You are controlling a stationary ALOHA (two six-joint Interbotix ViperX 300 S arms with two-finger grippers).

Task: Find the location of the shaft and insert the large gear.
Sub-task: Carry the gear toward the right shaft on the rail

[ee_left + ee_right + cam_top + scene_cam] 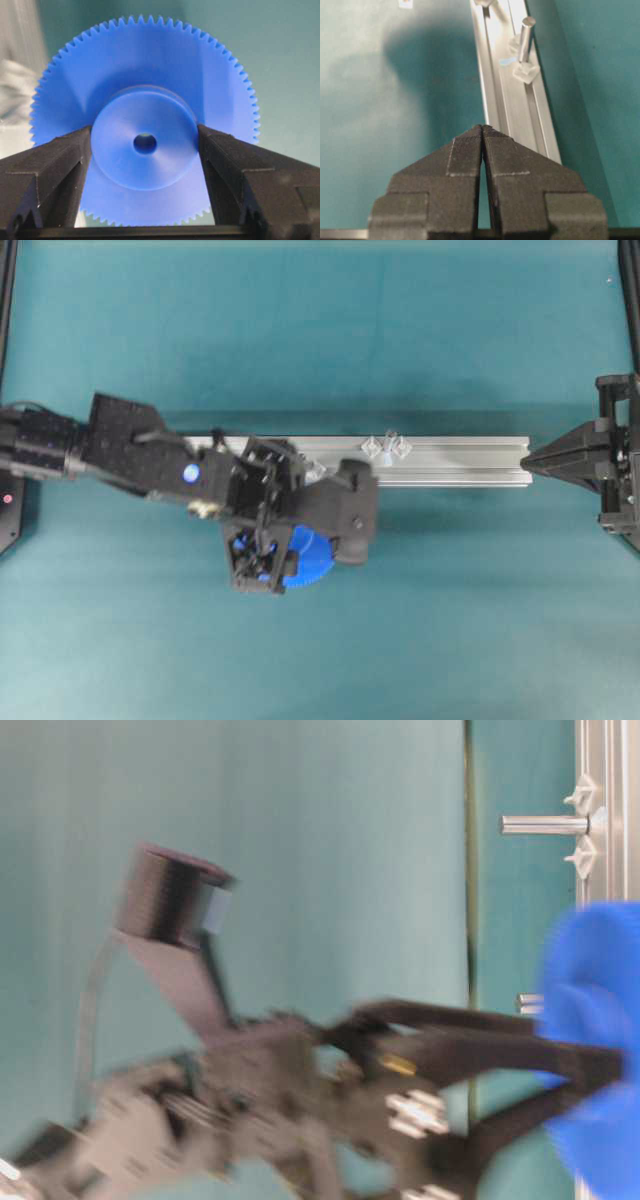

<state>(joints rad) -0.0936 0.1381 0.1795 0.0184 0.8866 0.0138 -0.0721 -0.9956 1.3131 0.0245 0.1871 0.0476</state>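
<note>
The large gear [145, 75], a bright blue toothed disc, is held by its raised hub [125, 165] between the two black fingers of my left gripper [145, 144]. From overhead the gear [312, 565] hangs just in front of the rail [460, 462], under the left gripper [325, 540]. The shaft [388, 443], a thin pale peg between two clear diamond brackets, stands on the rail to the right of the gear; it also shows in the table-level view [545, 824] and the right wrist view [525, 35]. My right gripper [482, 128] is shut and empty at the rail's right end [530, 462].
The aluminium rail [517, 115] lies across the teal mat. A short stud [530, 1003] with clear brackets sits on the rail close to the left gripper. Black frame posts [8, 300] stand at both side edges.
</note>
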